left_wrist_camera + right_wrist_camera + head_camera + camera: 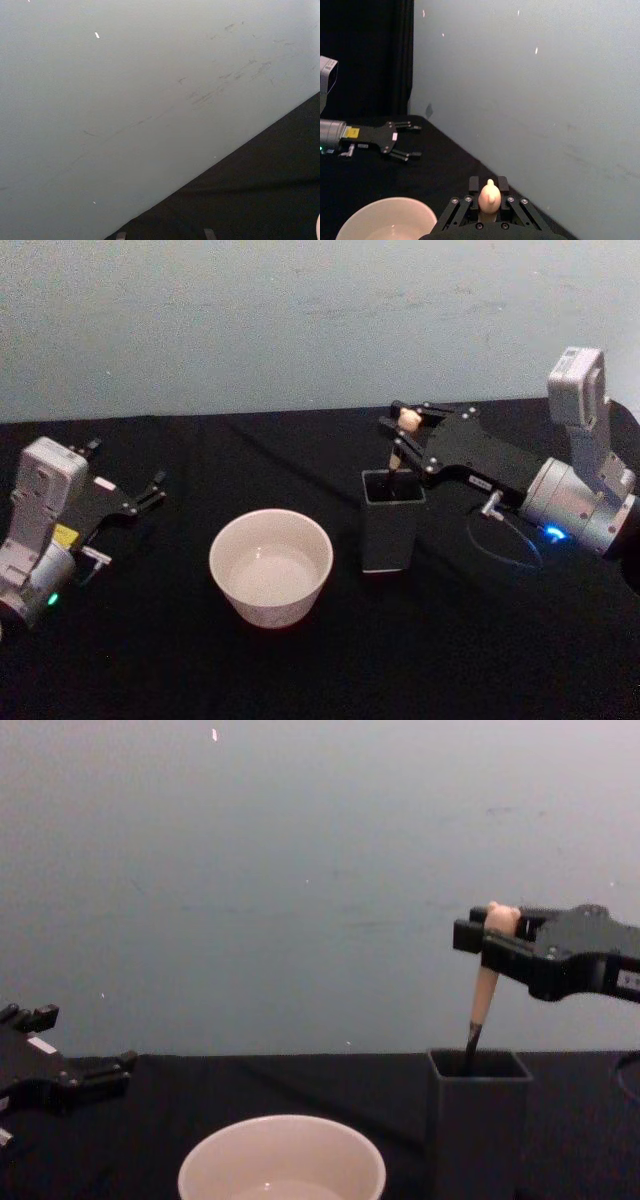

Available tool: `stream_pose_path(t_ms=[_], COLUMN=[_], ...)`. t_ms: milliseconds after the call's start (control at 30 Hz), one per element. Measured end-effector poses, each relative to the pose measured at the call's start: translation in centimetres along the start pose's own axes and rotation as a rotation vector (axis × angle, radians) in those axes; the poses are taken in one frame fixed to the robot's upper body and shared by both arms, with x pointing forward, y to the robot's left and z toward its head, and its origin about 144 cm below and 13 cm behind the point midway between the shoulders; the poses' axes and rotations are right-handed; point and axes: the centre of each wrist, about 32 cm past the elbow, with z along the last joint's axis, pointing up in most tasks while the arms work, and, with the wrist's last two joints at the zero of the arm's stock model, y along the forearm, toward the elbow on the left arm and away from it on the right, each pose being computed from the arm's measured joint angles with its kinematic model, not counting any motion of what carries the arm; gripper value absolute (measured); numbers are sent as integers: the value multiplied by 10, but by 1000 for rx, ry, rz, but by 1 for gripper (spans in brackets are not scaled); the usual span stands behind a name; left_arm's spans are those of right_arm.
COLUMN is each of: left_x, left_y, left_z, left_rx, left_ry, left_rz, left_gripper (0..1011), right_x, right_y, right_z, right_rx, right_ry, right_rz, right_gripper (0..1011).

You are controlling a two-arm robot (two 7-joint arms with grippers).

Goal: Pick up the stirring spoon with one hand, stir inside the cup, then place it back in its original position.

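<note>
1. Leave the left gripper (150,492) parked at the table's left side, jaws apart and holding nothing; it is well apart from the work.
2. Note the cup (271,566) at centre, just left of the holder (390,520); its rim sits lower than the holder's mouth.
3. The right gripper (402,432) has its jaws clamped on the stirring spoon (486,982) near the bear head; the bowl end sits inside the holder.
4. Lower the spoon straight down into the holder, then open the jaws to release it. Dragging sideways risks tipping the holder.
</note>
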Motion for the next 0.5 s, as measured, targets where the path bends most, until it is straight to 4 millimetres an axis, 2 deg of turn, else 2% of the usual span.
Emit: stream_pose_path(t_ms=[500], left_x=[0], left_y=[0], left_z=[0], left_rx=[0], left_ry=[0], left_rz=[0], left_gripper=[1001], right_x=[-5], right_y=[6], right_z=[-14], right_rx=[-76], right_ry=[59], right_rz=[-1], right_gripper=[214])
